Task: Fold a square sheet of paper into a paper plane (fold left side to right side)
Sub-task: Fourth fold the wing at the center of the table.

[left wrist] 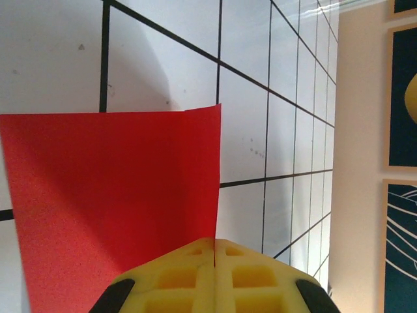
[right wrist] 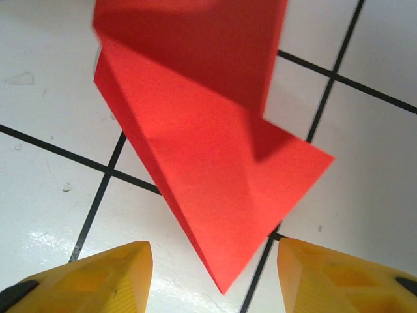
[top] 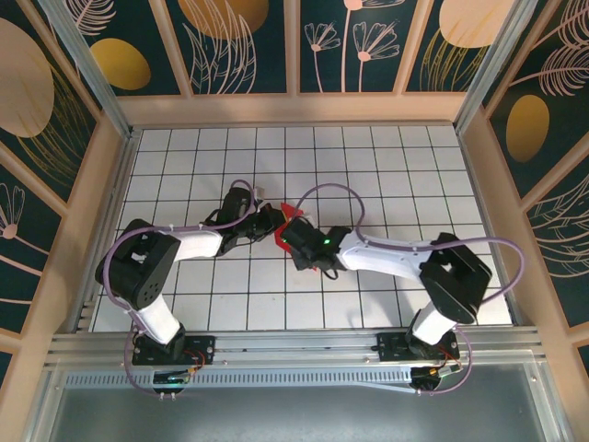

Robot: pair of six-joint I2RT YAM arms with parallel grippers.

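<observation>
The red paper (top: 293, 219) lies mid-table between both grippers, largely covered by them from above. In the left wrist view the red sheet (left wrist: 111, 202) stands up in front of the yellow fingers (left wrist: 176, 277), and my left gripper (left wrist: 214, 244) is shut on its right edge. Below the right wrist camera the paper (right wrist: 215, 176) is a folded pointed shape with a raised flap at the top. Its tip points down between the yellow fingertips (right wrist: 117, 267) of my right gripper (right wrist: 215, 261), which is open and not touching it. From above, the right gripper (top: 296, 238) hangs over the paper.
White table with a black grid (top: 386, 175) runs out on all sides. Dark patterned walls (top: 479, 184) in beige frames box it in left, right and behind. A metal rail (top: 294, 345) with both arm bases lines the near edge.
</observation>
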